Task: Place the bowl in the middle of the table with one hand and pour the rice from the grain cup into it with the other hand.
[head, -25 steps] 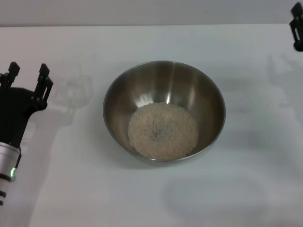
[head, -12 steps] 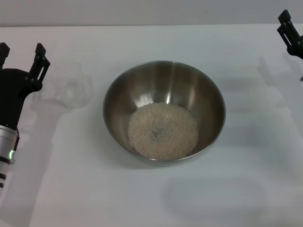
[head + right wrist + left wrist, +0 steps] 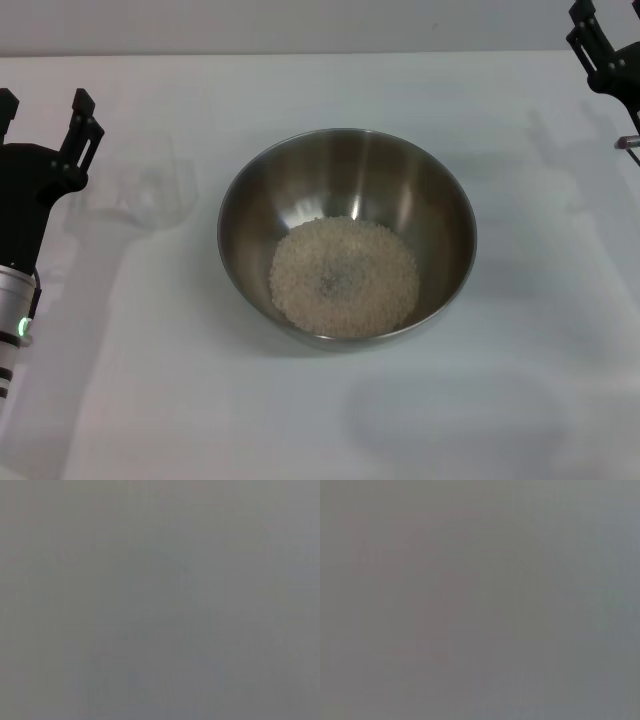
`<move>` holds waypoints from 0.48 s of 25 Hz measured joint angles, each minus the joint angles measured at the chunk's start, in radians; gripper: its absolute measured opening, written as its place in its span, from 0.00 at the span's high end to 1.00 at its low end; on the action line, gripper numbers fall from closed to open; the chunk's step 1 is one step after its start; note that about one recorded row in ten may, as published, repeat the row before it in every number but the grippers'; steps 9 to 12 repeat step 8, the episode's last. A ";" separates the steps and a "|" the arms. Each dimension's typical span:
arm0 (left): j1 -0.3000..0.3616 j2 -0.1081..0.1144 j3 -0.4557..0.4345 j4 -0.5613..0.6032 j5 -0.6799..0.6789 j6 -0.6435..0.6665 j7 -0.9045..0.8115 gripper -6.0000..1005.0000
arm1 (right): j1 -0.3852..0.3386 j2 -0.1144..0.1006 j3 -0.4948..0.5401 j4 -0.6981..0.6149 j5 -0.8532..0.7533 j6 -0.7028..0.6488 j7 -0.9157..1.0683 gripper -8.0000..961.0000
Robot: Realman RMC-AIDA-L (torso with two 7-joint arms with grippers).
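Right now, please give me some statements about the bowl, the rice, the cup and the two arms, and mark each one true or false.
1. The rice lies inside the bowl. True.
2. The grain cup is full of rice. False: it looks empty.
3. The left gripper holds the grain cup. False: its jaws are open and apart from the cup.
4. The bowl stands near the middle of the table. True.
5. The right gripper touches the bowl. False: it is at the far right edge.

The white table (image 3: 330, 430) fills the frame. At its centre sits the steel bowl (image 3: 440, 200) — upright, a round heap of rice (image 3: 344, 275) in its bottom. Toward the left, apart from it, stands the clear grain cup (image 3: 148, 185).
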 joint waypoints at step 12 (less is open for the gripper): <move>-0.001 0.001 -0.002 0.007 -0.001 0.012 -0.026 0.18 | -0.008 0.002 0.004 -0.017 0.004 0.000 0.000 0.21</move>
